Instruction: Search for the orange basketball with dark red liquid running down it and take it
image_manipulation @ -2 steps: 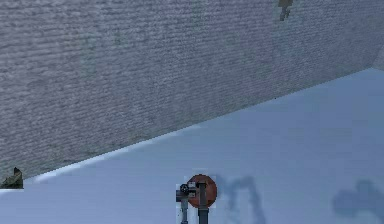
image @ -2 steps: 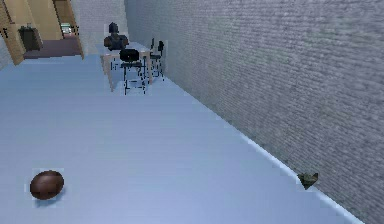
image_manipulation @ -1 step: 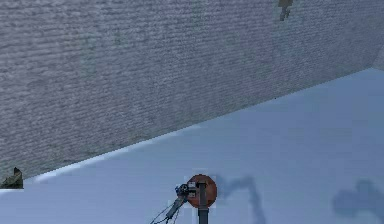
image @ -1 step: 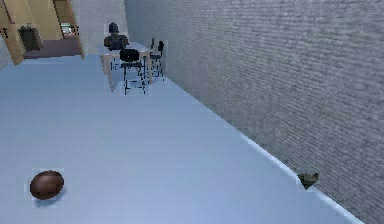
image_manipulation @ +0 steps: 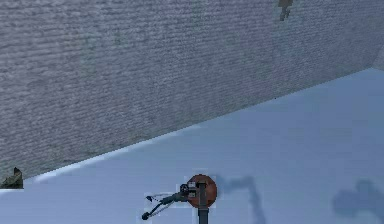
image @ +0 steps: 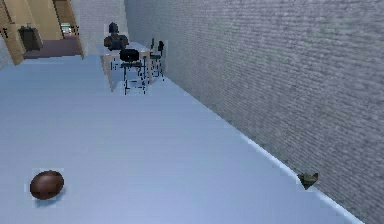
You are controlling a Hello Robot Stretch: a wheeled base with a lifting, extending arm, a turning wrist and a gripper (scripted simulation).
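Rough grey brick wall (image_manipulation: 150,70) and smooth pale floor (image: 180,150). The forward view shows a brown oval ball (image: 46,184). In the arm side view a round orange joint of my arm sits near the gripper (image_manipulation: 147,206), which is open and empty.

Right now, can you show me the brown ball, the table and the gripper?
brown ball (image: 46,184): forward view, middle of the ball.
table (image: 109,60): forward view, its pale near end.
gripper (image_manipulation: 148,206): arm side view, midway between its fingertips.
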